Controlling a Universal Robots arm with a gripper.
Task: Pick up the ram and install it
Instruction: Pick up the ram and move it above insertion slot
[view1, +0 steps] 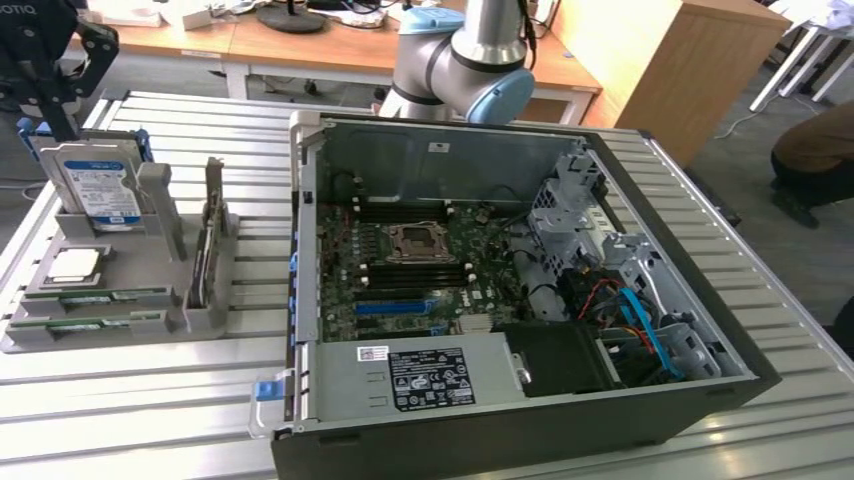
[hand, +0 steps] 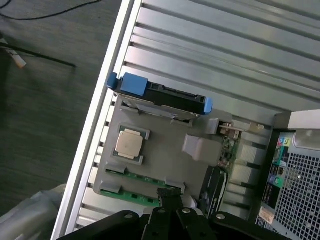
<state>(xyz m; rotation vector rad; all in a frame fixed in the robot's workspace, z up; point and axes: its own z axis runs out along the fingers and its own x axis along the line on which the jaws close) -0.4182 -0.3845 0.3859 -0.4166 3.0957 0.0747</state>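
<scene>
Slatted metal table (view1: 120, 400) is seen with an open PC case (view1: 534, 440) at the exterior view's right and a grey holder (view1: 200, 320) at its left. Hard drive (view1: 94, 185) is stood upright at the holder's far end, and a processor (view1: 74, 263) is laid nearer. Ram (view1: 104, 297) is stood on its long edge in a near slot of the holder, green edge showing. Gripper (view1: 60, 120) is held above the holder, jaws closed, apart from the ram.

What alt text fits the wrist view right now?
The shut gripper hangs over a grey parts tray, closest to the green ram sticks in its edge slots. The tray also holds a silver processor and a blue-bracketed hard drive, on a slatted metal table.
</scene>
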